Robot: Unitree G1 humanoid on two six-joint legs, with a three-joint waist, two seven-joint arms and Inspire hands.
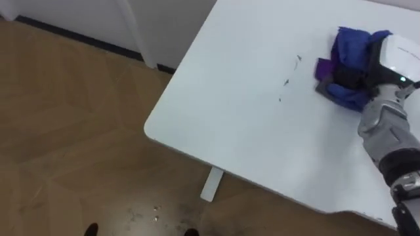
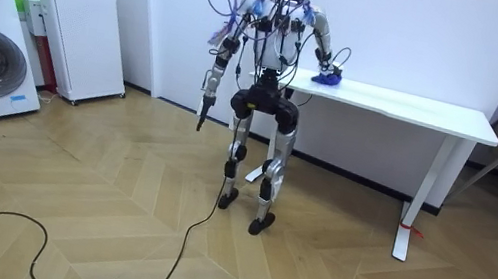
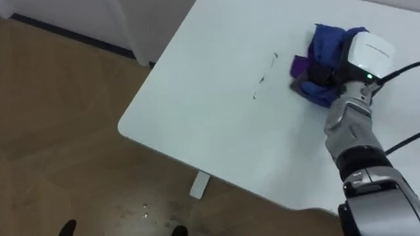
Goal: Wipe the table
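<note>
1. Step in hand, as I judge it: wiping. The bunched blue and purple cloth point(image 1: 346, 47) lies on the white rectangular counter point(image 1: 230, 118), toward its far right in the eye views, with the right robot hand point(image 1: 395, 56) on top of it.
2. Hand state: the cloth wraps round the underside of the right robot hand, so I cannot tell whether it is clamped on the cloth or just pressing it flat.
3. Target: the thin dark marks point(image 1: 287, 81) sit just left of the cloth, apart from it. The wipe is probably not finished.
4. Doing it well: sweep the cloth left across the marks with steady downward pressure. Keep the cloth flat under the palm so it doesn't roll up. Stop short of the counter's rounded corner so the cloth doesn't slide off onto the wood-pattern floor point(image 1: 72, 131).
5. Right arm pose: the forearm comes in from the lower right and reaches forward over the counter, wrist roughly level, back of the hand facing up.
6. Left robot hand point(image 2: 201, 113) hangs idle beside the hip, well away from the counter; it is open.
7. The robot stands upright at the counter's end.
</note>
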